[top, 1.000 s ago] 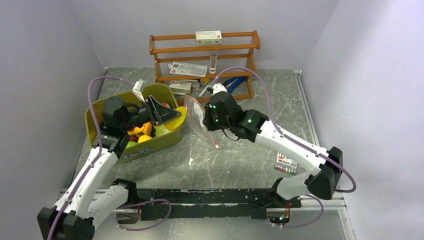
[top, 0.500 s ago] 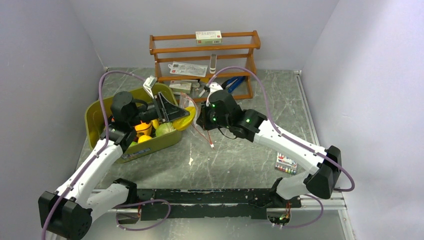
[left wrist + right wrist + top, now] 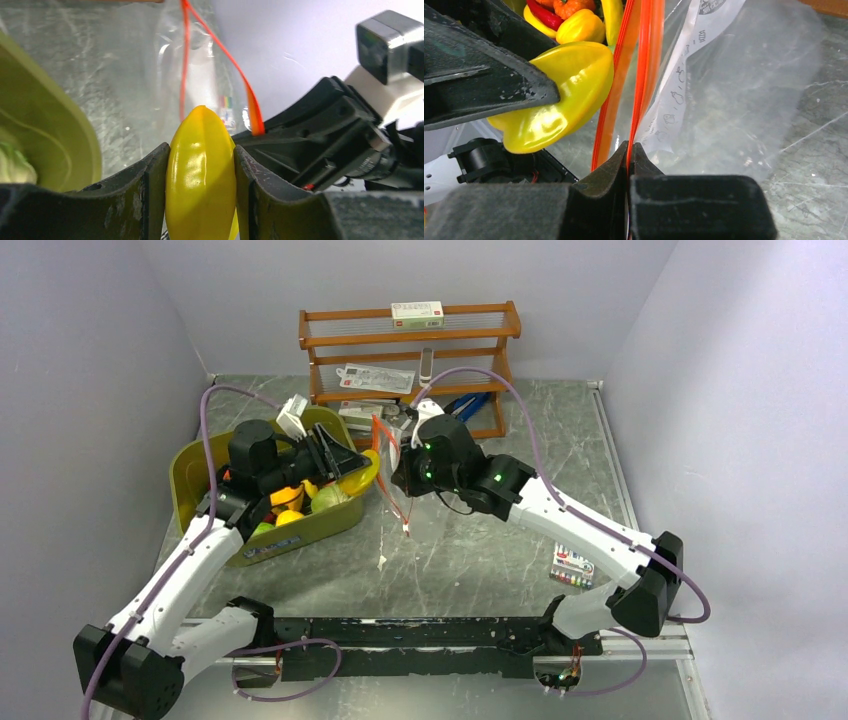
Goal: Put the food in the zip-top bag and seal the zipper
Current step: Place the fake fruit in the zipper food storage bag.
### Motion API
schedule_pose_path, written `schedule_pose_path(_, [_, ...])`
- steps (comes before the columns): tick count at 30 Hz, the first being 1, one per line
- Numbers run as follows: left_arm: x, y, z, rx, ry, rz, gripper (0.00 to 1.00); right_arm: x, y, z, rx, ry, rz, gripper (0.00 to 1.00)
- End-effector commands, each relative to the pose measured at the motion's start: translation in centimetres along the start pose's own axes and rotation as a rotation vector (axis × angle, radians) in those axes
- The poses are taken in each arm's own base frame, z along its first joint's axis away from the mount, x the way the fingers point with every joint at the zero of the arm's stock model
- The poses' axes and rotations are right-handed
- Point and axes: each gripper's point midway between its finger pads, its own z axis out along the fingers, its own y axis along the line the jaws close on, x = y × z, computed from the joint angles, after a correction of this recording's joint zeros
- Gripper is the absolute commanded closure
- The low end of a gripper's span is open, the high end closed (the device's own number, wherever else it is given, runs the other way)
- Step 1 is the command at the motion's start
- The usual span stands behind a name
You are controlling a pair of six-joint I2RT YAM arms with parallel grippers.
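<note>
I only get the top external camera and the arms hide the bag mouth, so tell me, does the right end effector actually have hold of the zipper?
Observer: Yes. The right wrist view shows the right end effector shut on one side of the zipper. The other side hangs free, so the zip-top bag is open.
Operator: What's the left one carrying?
Observer: The left end effector grips a yellow pepper, tip forward.
Operator: Lined up with the mouth?
Observer: In the left wrist view its tip sits between the two orange-red strips. In the right wrist view it seems to lie just beside them, not yet past.
</note>
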Motion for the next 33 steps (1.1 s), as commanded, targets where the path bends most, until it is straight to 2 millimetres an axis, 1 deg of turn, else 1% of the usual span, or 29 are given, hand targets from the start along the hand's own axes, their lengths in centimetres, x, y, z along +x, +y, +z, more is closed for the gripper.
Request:
schedule_pose_path(1, [-0.5, 1.9, -0.7, -0.123, -0.052, 0.013, 0.78, -1.4, 0.3, -1.1, -0.008, -0.041, 0.002, 1.00])
schedule_pose_path(4, [-0.3, 3.0, -0.8, -0.184, -0.046, 0.017, 0.79, -1.9, 0.4, -1.7, -0.013, -0.066, 0.021, 1.00])
schedule_pose_path(8, [-0.5, 3.2, -1.3, -0.223, -0.038, 0.042, 0.78, -2.6, 0.6, -2.4, -0.020, -0.095, 0.036, 1.00])
schedule_pose_path(12, [-0.9, 3.7, -1.9, -0.273, -0.052, 0.070, 0.78, -2.7, 0.3, -2.6, -0.006, -0.100, 0.030, 1.00])
schedule_pose_path(15, [-1.2, 3.5, -2.2, -0.276, -0.063, 0.080, 0.78, -2.5, 0.1, -2.5, 0.005, -0.095, 0.019, 1.00])
schedule_pose_path(16, [-1.1, 3.2, -2.1, -0.262, -0.058, 0.077, 0.78, -2.5, 0.0, -2.5, 0.007, -0.097, 0.016, 1.00])
schedule_pose_path(18, [-0.9, 1.5, -2.1, -0.186, -0.041, 0.077, 0.78, -2.3, -0.4, -2.2, 0.023, -0.096, 0.007, 1.00])
schedule_pose_path(20, [-0.5, -0.8, -2.3, -0.074, -0.019, 0.066, 0.78, -1.9, -0.7, -1.8, 0.037, -0.085, -0.004, 1.00])
schedule_pose_path(22, [-0.1, -3.9, -2.6, 0.089, -0.006, 0.068, 0.77, -1.5, -0.8, -1.3, 0.041, -0.069, -0.011, 1.00])
schedule_pose_path(24, [0.4, -5.8, -3.2, 0.192, 0.008, 0.063, 0.76, -1.2, -0.7, -0.9, 0.033, -0.057, -0.014, 1.00])
schedule_pose_path(28, [0.1, -8.4, -4.0, 0.305, 0.010, 0.091, 0.76, -0.8, -0.3, -0.3, 0.010, -0.044, -0.014, 1.00])
schedule_pose_path(30, [-0.2, -9.3, -4.1, 0.339, 0.015, 0.108, 0.75, -0.6, -0.3, -0.2, 0.010, -0.034, -0.017, 1.00])
schedule_pose_path(32, [-0.4, -9.4, -3.8, 0.353, 0.019, 0.120, 0.76, -0.5, -0.3, -0.1, 0.007, -0.024, -0.021, 1.00])
schedule_pose_path(33, [-0.6, -9.1, -3.4, 0.342, 0.013, 0.124, 0.76, -0.5, -0.3, -0.1, 0.007, -0.022, -0.020, 0.97])
